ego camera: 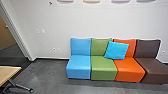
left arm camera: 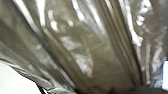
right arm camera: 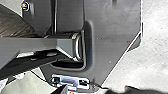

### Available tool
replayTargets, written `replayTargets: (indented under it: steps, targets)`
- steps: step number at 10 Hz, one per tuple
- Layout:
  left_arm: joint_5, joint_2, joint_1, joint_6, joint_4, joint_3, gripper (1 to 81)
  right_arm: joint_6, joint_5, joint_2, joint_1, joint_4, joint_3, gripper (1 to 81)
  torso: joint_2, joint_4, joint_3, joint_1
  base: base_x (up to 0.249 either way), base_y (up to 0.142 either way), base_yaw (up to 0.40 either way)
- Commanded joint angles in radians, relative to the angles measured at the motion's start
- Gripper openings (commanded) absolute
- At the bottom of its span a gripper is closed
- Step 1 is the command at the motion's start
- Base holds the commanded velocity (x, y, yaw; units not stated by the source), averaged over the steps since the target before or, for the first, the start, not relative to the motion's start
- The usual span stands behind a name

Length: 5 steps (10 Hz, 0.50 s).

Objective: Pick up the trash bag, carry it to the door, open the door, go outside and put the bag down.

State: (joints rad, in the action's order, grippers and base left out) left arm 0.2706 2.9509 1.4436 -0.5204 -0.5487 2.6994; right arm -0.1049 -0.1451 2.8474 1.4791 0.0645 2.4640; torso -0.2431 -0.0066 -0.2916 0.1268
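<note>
The trash bag (left arm camera: 100, 57) is bunching near the left wrist, pickup seemingly done; door and outdoor set-down are awaiting. I cannot tell either tool's opening or hold.

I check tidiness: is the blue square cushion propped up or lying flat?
Propped up: the cushion leans against the green backrest and the orange backrest.

Grey floor (ego camera: 50, 72) gives us a passage between the table (ego camera: 8, 72), whose foot (ego camera: 23, 87) juts into it, and the seats (ego camera: 150, 67) that bar our way to the wall (ego camera: 100, 20). A cushion (ego camera: 116, 50) blocks a straight reach to parts of the green and orange backs, while the bag (left arm camera: 100, 55) hangs close before our left wrist camera.
</note>
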Motion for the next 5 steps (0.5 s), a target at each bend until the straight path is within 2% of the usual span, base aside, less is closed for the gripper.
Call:
replayTargets:
  steps: [1,4,5]
  targets:
    - [0.094,-0.005,-0.025,-0.007,0.003,0.004,1.0,0.001,-0.068,-0.007,-0.026,0.005,-0.005,81.1,-0.002,0.000,0.096,0.001,0.000,0.000,0.000]
    - [0.093,0.019,-0.027,-0.004,0.003,0.011,1.0,0.001,-0.068,-0.003,-0.027,0.005,0.001,81.1,0.031,0.000,0.175,-0.016,0.000,0.000,0.000]
    - [0.093,0.030,-0.027,-0.006,0.003,0.016,1.0,0.001,-0.068,-0.001,-0.027,0.006,0.002,81.1,0.033,0.000,0.112,-0.016,0.000,0.000,0.000]
